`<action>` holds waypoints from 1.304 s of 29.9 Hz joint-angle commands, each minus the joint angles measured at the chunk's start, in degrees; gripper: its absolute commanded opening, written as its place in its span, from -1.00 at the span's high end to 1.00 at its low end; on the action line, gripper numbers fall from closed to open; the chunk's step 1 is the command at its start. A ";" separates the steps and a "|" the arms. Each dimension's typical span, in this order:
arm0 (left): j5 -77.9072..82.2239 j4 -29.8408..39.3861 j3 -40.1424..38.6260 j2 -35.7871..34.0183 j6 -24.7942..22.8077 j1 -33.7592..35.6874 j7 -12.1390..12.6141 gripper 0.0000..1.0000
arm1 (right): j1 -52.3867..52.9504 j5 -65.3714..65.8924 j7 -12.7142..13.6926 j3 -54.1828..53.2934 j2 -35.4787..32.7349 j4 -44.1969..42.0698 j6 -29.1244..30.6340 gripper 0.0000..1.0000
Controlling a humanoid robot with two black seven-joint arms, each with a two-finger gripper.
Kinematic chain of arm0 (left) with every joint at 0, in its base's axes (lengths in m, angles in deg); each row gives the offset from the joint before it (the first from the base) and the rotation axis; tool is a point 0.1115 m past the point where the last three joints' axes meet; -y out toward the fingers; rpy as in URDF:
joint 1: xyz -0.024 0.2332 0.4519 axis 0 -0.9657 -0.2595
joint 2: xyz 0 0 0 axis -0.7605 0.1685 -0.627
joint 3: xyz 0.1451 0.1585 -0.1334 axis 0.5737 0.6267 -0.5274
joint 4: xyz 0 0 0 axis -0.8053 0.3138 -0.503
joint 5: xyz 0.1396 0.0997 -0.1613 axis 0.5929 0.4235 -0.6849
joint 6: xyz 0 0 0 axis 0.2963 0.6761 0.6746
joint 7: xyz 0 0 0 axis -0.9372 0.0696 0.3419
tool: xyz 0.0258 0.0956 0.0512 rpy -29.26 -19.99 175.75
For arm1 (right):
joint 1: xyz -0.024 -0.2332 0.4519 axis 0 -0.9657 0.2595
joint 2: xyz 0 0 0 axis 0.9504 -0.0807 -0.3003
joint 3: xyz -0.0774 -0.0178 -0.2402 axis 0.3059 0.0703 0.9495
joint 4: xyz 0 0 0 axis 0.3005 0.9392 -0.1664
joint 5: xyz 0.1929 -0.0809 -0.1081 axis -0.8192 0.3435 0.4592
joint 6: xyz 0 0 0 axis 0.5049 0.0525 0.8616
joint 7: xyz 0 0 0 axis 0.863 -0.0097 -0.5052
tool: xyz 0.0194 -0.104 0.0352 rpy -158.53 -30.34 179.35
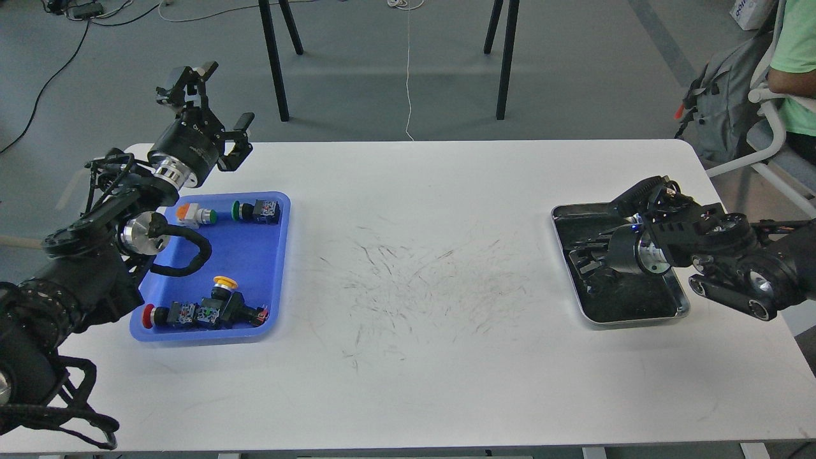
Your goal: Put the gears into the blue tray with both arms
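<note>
Held high beyond blue tray's (271, 268) far rim, left gripper (220, 102) gapes wide, empty. Right gripper (583, 252) low inside silver tray (682, 309); its opening too dark to tell.

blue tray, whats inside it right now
The blue tray holds push-button switches: orange- and green-capped ones near its far rim, yellow- and red-capped ones near its front rim. No gears show. The left arm covers its left side.

You are in a lab: loose cables (57, 44) cross grey floor behind the scuffed white table (414, 268).
</note>
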 commanded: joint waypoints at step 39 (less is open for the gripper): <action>0.26 0.00 0.30 0.09 0.00 -0.21 0.00 -1.00 | 1.28 -0.05 -1.76 -7.63 -7.02 9.08 -0.18 0.97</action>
